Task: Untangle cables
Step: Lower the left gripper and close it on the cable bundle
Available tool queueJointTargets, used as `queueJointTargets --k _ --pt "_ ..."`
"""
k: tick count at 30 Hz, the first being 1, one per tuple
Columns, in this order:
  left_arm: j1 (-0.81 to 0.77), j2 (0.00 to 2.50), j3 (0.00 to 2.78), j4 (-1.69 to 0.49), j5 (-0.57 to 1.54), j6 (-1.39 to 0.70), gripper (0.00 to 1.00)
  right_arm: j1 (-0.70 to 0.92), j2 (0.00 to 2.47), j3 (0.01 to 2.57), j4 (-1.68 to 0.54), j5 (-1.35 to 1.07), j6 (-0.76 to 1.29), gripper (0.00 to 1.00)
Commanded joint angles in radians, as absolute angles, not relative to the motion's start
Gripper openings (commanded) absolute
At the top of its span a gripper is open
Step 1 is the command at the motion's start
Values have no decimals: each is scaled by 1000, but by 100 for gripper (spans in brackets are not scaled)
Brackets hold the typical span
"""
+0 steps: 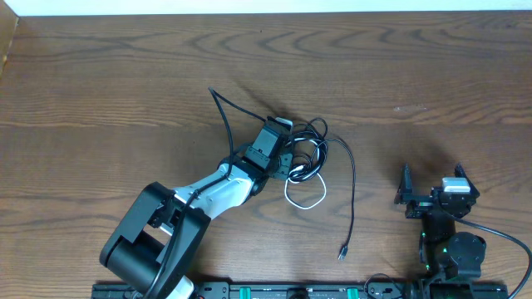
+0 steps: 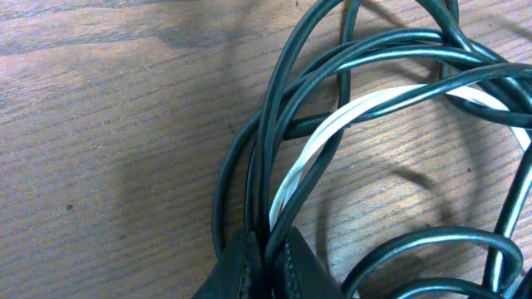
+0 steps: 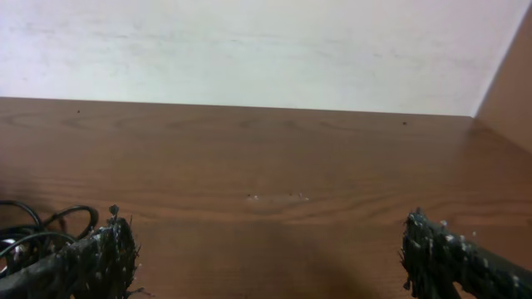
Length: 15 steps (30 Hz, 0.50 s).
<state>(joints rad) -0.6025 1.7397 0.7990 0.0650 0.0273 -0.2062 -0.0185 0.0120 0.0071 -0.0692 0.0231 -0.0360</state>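
Observation:
The cables (image 1: 309,151) lie in a loose tangle mid-table: several black loops and one white cord (image 1: 305,196) bulging toward the front. One black cord runs down to a plug (image 1: 342,252), and my left arm's own wire bends out up-left. My left gripper (image 1: 278,139) sits at the tangle's left side. In the left wrist view it (image 2: 268,267) is shut, with a black cable strand (image 2: 281,100) pinched between the pads; the white cord (image 2: 332,131) passes just beside them. My right gripper (image 1: 431,181) (image 3: 270,257) stands wide open at the right, holding nothing.
Bare wood table (image 1: 125,91) surrounds the tangle. A pale wall (image 3: 249,50) borders the far edge. The arm bases and a black rail (image 1: 274,291) line the front edge. The right arm's own thick black wire (image 1: 499,232) curves off at the lower right.

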Motion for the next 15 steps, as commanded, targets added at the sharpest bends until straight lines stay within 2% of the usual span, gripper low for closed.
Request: queueJointTargets --k 1,15 --pt "-602 1758 815 61 22 -202 8 -25 7 6 -72 35 -27 99" --pt "-601 1651 815 58 14 -171 7 -25 7 6 -72 34 -27 99"
